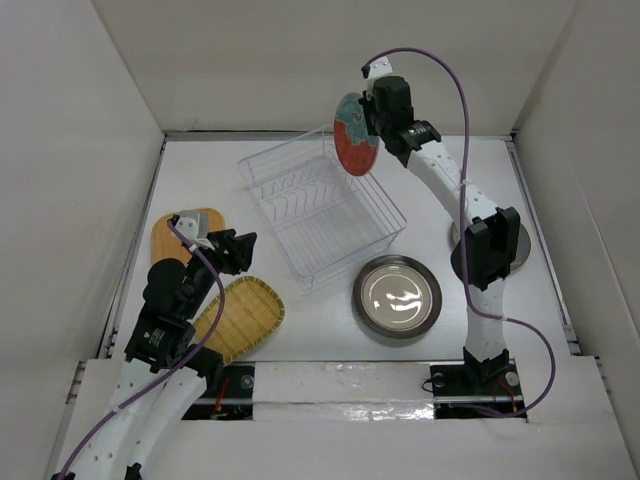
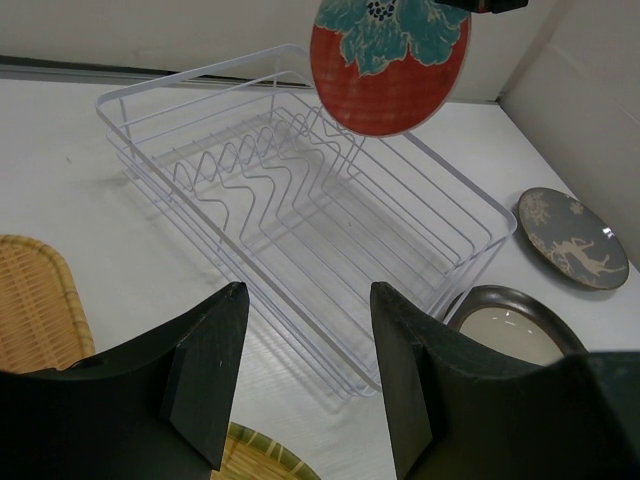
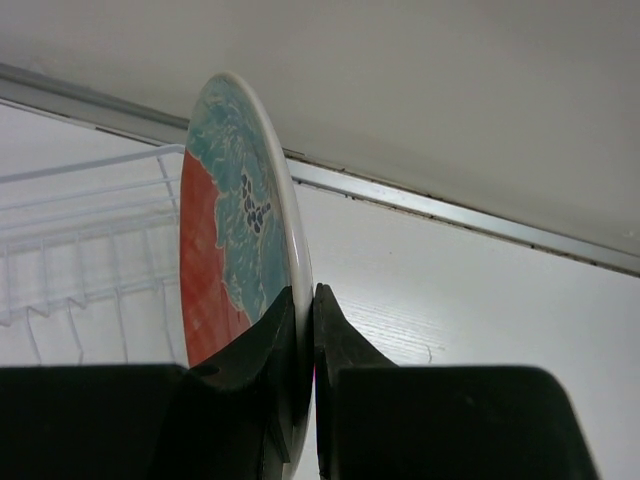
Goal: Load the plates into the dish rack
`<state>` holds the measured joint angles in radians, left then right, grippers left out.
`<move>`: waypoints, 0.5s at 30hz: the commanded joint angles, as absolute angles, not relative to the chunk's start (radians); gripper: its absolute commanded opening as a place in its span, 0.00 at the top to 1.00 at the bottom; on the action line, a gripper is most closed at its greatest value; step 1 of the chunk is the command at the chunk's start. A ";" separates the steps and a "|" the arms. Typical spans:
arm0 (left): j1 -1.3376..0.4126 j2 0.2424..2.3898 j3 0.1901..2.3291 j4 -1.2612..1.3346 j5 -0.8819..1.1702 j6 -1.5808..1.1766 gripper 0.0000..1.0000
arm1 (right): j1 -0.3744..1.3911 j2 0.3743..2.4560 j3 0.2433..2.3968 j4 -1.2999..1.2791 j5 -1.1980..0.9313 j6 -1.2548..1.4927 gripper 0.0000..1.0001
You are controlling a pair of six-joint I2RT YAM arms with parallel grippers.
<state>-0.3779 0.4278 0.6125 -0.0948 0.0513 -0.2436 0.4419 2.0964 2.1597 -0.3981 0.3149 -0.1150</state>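
Plates [image 1: 397, 297]: none sits in the clear plastic dish rack [image 1: 330, 225] yet. Right gripper [image 3: 303, 340] pinches the round red-and-teal plate [image 1: 354, 135] over its far-edge end; left gripper [image 2: 300, 380] is half open.

Red/teal floral plate [image 1: 354, 134], grey deer plate [image 2: 573, 238], yel. woven plate [image 1: 245, 315], org. woven plate [image 1: 165, 245].

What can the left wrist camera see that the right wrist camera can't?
Only the left wrist view shows the open left gripper, the deer plate, the shiny metallic plate and the edge of an orange woven plate. Both views show the right gripper clamped on the rim of the red-and-teal plate. Both views show that plate and the dish rack.
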 commanded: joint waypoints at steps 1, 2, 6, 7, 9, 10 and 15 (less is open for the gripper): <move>-0.374 0.422 0.617 -0.054 0.061 -0.233 0.51 | 0.482 2.006 2.148 -0.166 0.412 -0.179 1.00; -0.374 0.423 0.617 -0.054 0.061 -0.233 0.51 | 0.482 2.013 2.157 -0.173 0.411 -0.181 1.00; -0.374 0.420 0.618 -0.057 0.058 -0.233 0.51 | 0.491 2.045 2.191 -0.209 0.393 -0.175 1.00; -0.374 0.417 0.617 -0.055 0.057 -0.233 0.51 | 0.491 2.054 2.178 -0.215 0.393 -0.176 1.00; -0.374 0.416 0.617 -0.055 0.054 -0.233 0.51 | 0.502 2.057 2.154 -0.210 0.393 -0.176 1.00; -0.374 0.417 0.617 -0.055 0.055 -0.233 0.51 | 0.512 2.057 2.117 -0.198 0.399 -0.176 1.00; -0.374 0.423 0.617 -0.055 0.060 -0.233 0.51 | 0.531 2.045 2.014 -0.153 0.411 -0.175 1.00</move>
<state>-0.3779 0.4278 0.6125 -0.0952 0.0517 -0.2436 0.5106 2.0956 2.0384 -0.2970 0.3641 -0.1726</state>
